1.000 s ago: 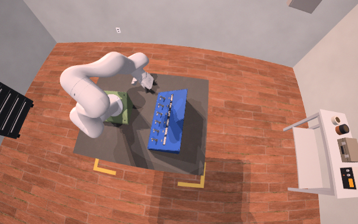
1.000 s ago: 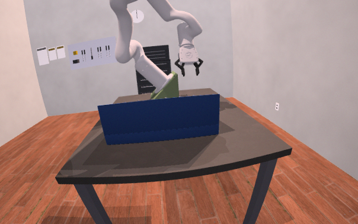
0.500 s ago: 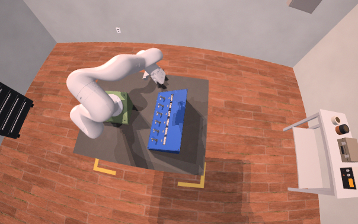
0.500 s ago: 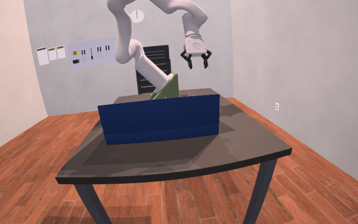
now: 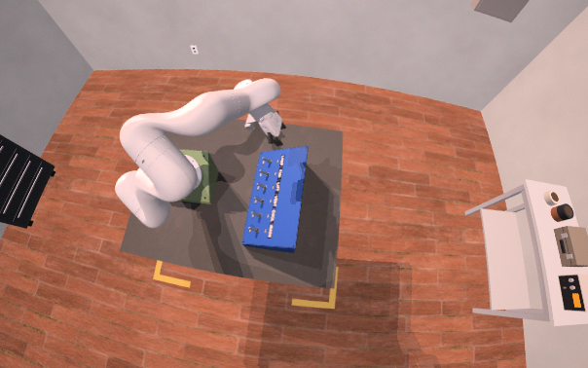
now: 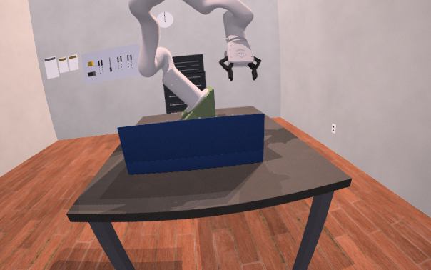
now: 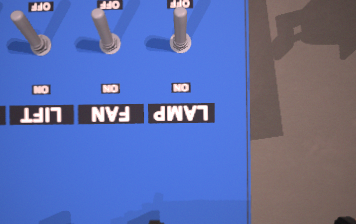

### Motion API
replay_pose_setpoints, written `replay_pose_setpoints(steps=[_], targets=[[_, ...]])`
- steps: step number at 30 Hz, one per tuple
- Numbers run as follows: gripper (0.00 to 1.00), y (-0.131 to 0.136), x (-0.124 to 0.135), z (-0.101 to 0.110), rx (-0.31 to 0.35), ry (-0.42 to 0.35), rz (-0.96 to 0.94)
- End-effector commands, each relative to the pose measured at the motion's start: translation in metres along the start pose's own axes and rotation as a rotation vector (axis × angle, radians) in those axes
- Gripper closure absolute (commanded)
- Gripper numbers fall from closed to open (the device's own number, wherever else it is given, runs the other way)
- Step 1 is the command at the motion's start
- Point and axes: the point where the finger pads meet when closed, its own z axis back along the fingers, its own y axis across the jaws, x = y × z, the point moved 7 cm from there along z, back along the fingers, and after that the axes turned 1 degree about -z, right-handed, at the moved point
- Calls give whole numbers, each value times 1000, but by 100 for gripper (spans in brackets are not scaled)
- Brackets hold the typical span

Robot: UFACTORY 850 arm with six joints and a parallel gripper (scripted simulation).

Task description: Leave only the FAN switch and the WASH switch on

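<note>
The blue console [image 5: 277, 197] lies on the dark table, with a row of several toggle switches [image 5: 259, 195] along its left side. In the exterior view only its plain blue back [image 6: 193, 143] shows. My gripper [image 5: 275, 138] [image 6: 242, 75] hangs open and empty high above the console's far end, touching nothing. The wrist view looks straight down on that end: the LAMP switch [image 7: 180, 30], the FAN switch [image 7: 106, 32] and the LIFT switch [image 7: 31, 34] all lean toward their OFF labels. The WASH switch is outside the wrist view and too small to read elsewhere.
The arm's green base block [image 5: 197, 177] stands on the table left of the console. A white cart [image 5: 535, 253] stands at the right wall and a black cabinet [image 5: 19, 180] at the left. The console's end lies near the table's far edge.
</note>
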Motion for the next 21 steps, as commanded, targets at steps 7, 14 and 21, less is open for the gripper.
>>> replay_pose_setpoints(steps=[7,14,21], targets=[[0,0,1,-29,1,-1,-2],[0,0,1,-54,1,-1,-2],[0,0,1,-60,1,-1,-2]])
